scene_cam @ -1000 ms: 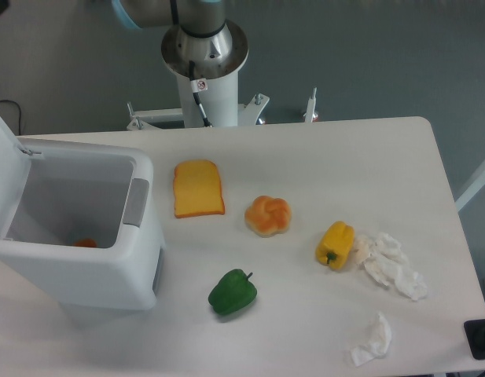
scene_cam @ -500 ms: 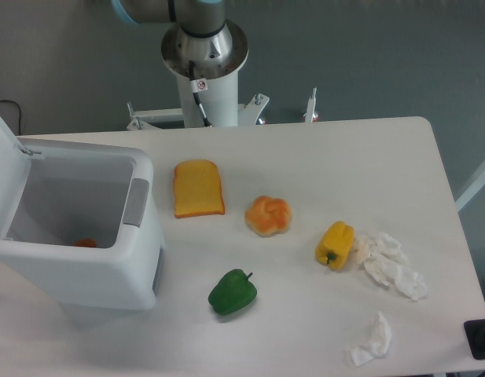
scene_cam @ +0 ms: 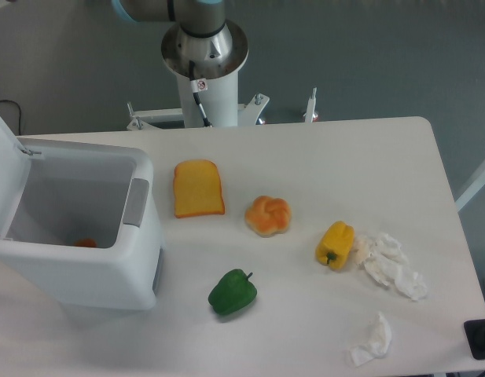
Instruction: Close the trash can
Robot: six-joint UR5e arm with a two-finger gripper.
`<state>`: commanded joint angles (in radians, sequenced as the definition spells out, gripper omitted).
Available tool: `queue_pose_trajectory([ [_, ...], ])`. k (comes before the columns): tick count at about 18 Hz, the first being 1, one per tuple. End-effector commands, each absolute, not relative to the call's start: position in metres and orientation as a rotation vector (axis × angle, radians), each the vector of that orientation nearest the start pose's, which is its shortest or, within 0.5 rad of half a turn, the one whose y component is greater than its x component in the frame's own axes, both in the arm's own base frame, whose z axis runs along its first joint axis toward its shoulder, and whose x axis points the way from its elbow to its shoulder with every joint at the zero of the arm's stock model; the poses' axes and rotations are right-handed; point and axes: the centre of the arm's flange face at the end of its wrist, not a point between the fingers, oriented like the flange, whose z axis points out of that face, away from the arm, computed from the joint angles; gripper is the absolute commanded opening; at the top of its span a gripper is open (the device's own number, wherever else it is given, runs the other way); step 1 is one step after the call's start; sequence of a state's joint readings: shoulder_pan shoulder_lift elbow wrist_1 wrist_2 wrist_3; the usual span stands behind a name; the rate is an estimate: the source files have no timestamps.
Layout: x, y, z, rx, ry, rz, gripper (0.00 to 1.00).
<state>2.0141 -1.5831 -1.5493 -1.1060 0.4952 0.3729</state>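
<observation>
The trash can [scene_cam: 85, 271] is a big white box standing at the table's left side. Its lid [scene_cam: 5, 165] is swung up and back on the left, so the can stands open. A grey latch tab [scene_cam: 135, 203] sits on the right rim. Something small and orange [scene_cam: 86, 243] lies at the bottom inside. Only the arm's base column [scene_cam: 203, 59] and a bit of an upper link at the top edge show; the gripper is out of view.
On the table [scene_cam: 321, 157] lie a slice of toast [scene_cam: 198, 188], a bun [scene_cam: 268, 215], a green pepper [scene_cam: 232, 292], a yellow pepper [scene_cam: 336, 244] and crumpled white paper [scene_cam: 393, 265], with another wad [scene_cam: 372, 340] near the front edge.
The arm has shifted slightly. Nothing on the table has moved.
</observation>
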Motion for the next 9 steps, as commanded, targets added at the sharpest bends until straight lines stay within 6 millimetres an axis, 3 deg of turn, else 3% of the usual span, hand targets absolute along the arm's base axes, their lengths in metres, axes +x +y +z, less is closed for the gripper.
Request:
queue_pose_trajectory([
  [9, -0.0260, 0.5478, 0.5893, -2.230, 0.180, -0.824, 1.00],
])
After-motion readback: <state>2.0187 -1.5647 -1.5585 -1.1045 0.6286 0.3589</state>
